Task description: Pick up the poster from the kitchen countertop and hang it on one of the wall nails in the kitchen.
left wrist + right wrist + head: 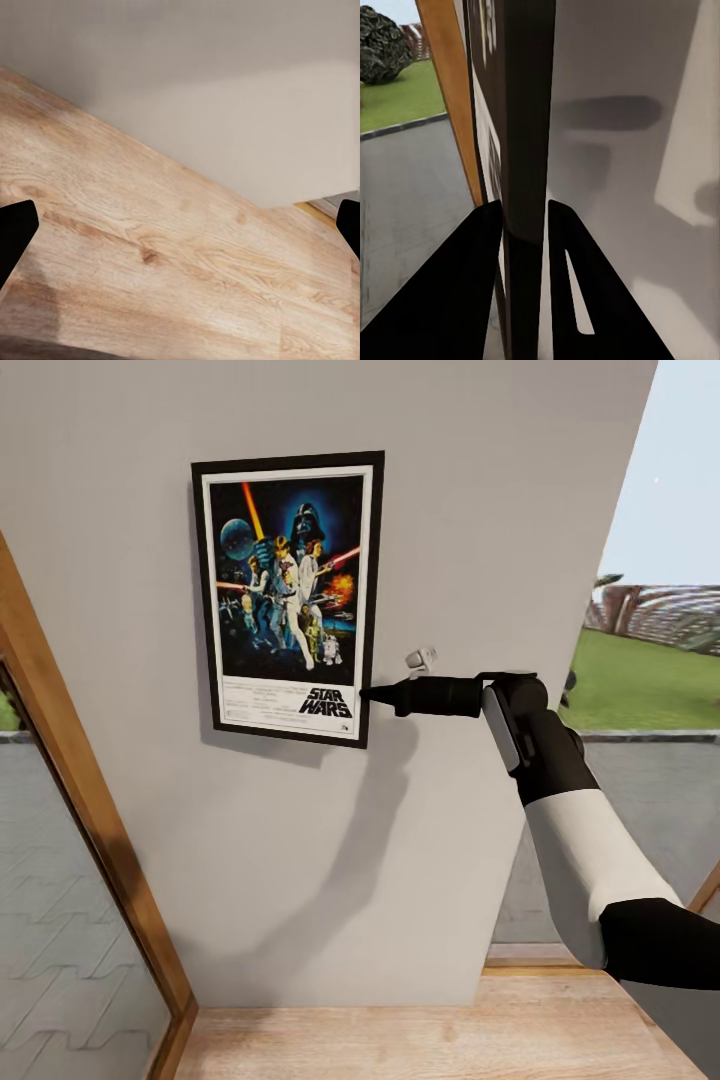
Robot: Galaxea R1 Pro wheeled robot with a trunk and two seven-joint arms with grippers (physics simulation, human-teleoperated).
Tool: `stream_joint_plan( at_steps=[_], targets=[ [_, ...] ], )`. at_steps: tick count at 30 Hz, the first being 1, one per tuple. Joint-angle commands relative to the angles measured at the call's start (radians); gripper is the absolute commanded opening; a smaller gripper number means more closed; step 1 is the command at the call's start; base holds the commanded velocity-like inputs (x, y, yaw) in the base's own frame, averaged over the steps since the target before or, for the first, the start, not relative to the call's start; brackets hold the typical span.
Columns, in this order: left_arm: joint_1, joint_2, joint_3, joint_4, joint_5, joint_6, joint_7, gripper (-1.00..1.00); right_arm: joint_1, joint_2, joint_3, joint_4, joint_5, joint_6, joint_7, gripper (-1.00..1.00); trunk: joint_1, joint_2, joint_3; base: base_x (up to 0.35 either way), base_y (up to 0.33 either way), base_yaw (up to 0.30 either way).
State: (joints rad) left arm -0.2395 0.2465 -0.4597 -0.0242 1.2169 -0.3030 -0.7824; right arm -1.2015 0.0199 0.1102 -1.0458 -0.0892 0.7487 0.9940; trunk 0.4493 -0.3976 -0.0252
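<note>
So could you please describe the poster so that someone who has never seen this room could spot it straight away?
Find the plain light grey wall panel between the wood-framed window and the outdoor lawn view. The poster is held just off it, in front of its upper part, its lower right edge pinched by the right gripper. It is the wall's one colourful thing: black frame, white border, figures on dark blue, "STAR WARS" lettering.

Setting: a home interior, by my reading. Grey wall (480, 540) ahead of me, a framed movie poster (288, 598) held just off it, the sort hung in a house. Wood plank floor (420, 1040) beneath me, seen too under my left wrist camera. Wood window frame (90, 830) to my left; glazing to my right gives onto a lawn (640, 685) and pavement (650, 800). A rendered scene, with flat, clean surfaces.
</note>
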Motion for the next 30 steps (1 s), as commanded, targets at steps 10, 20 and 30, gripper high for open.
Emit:
stream_joint_plan(
  at_steps=[10,20,30],
  targets=[
    [-0.001,0.0,-0.008,0.0,0.006,-0.006,-0.001,1.0,-0.001,0.0,0.0,0.0,-0.01,0.01,-0.002,-1.0,0.001,-0.002,-0.002,0.0,0.0,0.0],
    [0.0,0.002,-0.01,0.0,0.006,-0.007,-0.001,1.0,0.011,0.0,0.003,0.0,-0.012,0.006,0.026,-1.0,0.001,-0.002,-0.002,0.0,0.0,0.0],
    [0.0,0.002,-0.01,0.0,0.006,-0.007,-0.001,1.0,0.011,0.0,0.003,0.001,-0.012,0.006,0.066,-1.0,0.001,-0.002,-0.002,0.0,0.0,0.0]
  ],
)
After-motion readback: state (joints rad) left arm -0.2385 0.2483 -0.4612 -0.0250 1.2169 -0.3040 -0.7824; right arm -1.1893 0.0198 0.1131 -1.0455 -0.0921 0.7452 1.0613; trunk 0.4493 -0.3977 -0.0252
